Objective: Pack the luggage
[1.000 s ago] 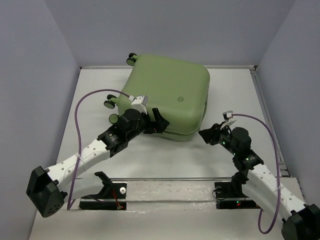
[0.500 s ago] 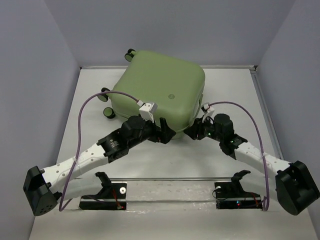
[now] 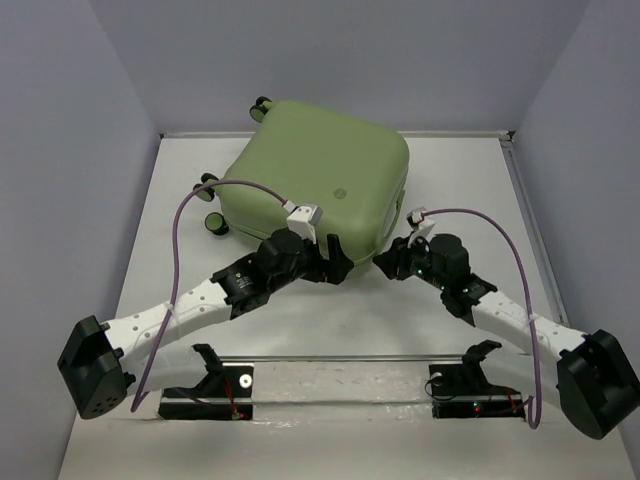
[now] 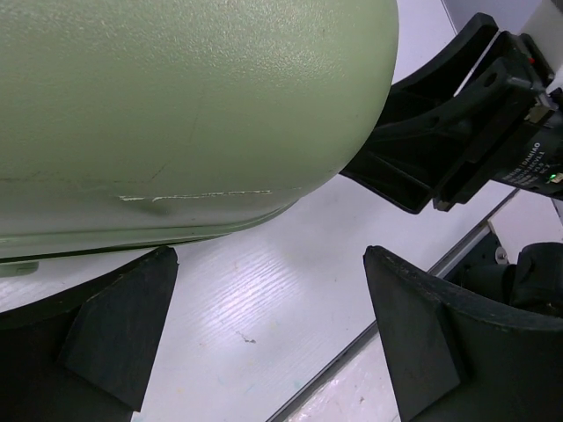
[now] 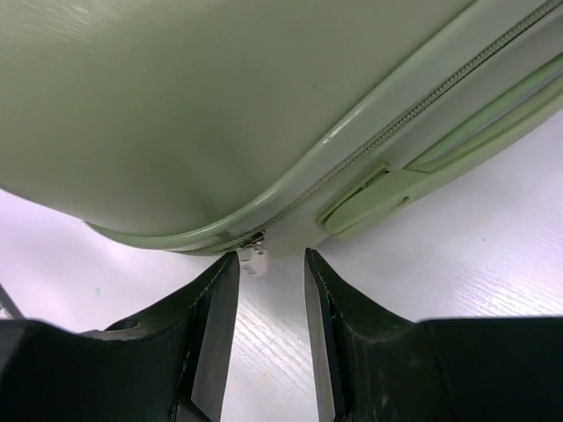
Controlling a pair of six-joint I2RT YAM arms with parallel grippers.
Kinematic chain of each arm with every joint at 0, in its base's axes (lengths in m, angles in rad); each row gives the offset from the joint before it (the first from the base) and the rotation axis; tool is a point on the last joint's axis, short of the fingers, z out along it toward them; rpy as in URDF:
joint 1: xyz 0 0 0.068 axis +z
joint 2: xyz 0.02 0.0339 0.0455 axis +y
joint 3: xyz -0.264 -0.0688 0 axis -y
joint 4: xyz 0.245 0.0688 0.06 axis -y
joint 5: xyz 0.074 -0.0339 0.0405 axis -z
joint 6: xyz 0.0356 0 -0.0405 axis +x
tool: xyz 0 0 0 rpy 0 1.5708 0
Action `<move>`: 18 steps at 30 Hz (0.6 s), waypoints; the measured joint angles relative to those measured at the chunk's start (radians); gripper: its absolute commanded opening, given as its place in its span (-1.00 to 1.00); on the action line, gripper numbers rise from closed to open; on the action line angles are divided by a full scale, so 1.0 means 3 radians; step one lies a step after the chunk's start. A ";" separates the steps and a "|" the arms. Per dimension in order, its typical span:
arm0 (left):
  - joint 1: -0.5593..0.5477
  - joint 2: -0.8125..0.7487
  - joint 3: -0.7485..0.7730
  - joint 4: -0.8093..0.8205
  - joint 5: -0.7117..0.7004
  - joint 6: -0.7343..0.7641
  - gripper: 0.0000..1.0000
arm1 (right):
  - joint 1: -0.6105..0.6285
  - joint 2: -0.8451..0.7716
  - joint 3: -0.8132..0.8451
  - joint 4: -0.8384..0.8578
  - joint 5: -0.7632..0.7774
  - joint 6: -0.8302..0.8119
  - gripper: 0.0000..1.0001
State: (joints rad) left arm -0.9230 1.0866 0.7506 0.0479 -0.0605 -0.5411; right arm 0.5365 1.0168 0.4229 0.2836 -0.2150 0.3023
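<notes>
The closed luggage lay flat on the white table, at the far middle, its lid up. Its black wheels stood along its left edge.

The left gripper sat at the near edge of the shell. In the left wrist view its fingers were spread wide and released. Only bare tabletop lay between them, and the green shell rose just beyond the tips.

The right gripper sat at the near right corner of the case. In the right wrist view its fingers were parted by a narrow gap. The small metal zipper pull hung at the mouth of that gap, just beyond the tips and not pinched. A pale green side handle lay to the right of the pull, below the zip line.
</notes>
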 measured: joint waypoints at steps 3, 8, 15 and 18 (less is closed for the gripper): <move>0.0000 0.0034 0.0000 0.0018 0.0027 0.0001 0.98 | 0.0000 0.0170 -0.0019 0.0084 0.0022 -0.0055 -0.16; 0.0000 0.0039 0.0000 0.0055 0.0078 0.0000 0.98 | 0.0000 0.0388 -0.0019 0.0139 0.0010 -0.0167 -0.14; 0.0000 0.0041 0.0000 0.0055 0.0102 0.0001 0.98 | -0.0001 0.0425 -0.0039 0.0350 -0.0122 -0.0345 -0.13; 0.0000 0.0057 0.0000 0.0065 0.0109 0.0001 0.98 | -0.0001 0.0495 -0.0043 0.0459 -0.0187 -0.0374 -0.17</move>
State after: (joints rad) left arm -0.9230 1.1038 0.7506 0.0673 -0.0277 -0.5407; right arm 0.5362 1.1652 0.4099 0.4213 -0.2710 0.1902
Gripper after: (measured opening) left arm 0.993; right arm 0.431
